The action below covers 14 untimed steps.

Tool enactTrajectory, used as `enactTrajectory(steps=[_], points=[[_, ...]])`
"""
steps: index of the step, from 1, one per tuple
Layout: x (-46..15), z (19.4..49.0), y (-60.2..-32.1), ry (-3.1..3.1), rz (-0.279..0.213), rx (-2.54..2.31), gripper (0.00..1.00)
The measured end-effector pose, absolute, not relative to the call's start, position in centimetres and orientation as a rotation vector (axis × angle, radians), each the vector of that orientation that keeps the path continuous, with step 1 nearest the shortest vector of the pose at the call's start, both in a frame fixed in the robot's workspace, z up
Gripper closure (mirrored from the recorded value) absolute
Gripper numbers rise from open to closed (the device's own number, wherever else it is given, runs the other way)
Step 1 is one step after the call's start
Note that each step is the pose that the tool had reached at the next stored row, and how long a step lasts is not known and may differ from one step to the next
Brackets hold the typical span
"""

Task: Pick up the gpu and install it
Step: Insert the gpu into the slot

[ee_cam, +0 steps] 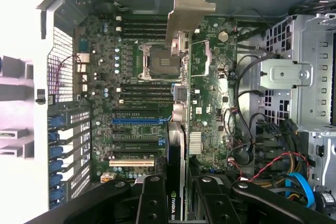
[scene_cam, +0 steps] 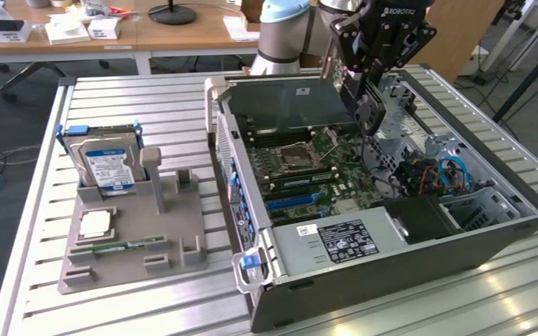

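The black gripper [ee_cam: 177, 184] is partly closed and squeezes the gpu [ee_cam: 176, 145] by its thin sides. The gpu hangs over the open computer case [scene_cam: 419, 259], above the green board [ee_cam: 136, 93]. Its silver bracket [ee_cam: 189, 11] is at the end away from the gripper.

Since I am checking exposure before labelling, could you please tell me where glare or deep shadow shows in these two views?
Exterior view: bright glare streaks the table slats beside the computer case, toward the exterior view's right. Wrist view: the case's outer side is washed out to white, the silver bracket of the gpu catches light, and the gripper holding it is almost black.
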State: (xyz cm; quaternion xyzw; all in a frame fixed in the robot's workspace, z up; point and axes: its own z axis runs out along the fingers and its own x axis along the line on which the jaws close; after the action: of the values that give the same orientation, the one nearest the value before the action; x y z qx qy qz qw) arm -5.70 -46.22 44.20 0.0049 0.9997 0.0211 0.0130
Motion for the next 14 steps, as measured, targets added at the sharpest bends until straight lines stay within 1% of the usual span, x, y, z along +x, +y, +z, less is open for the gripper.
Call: enactTrajectory(steps=[14], points=[[-5.70, 44.16, -46.22, 3.100, 0.070, -0.350, 0.74]])
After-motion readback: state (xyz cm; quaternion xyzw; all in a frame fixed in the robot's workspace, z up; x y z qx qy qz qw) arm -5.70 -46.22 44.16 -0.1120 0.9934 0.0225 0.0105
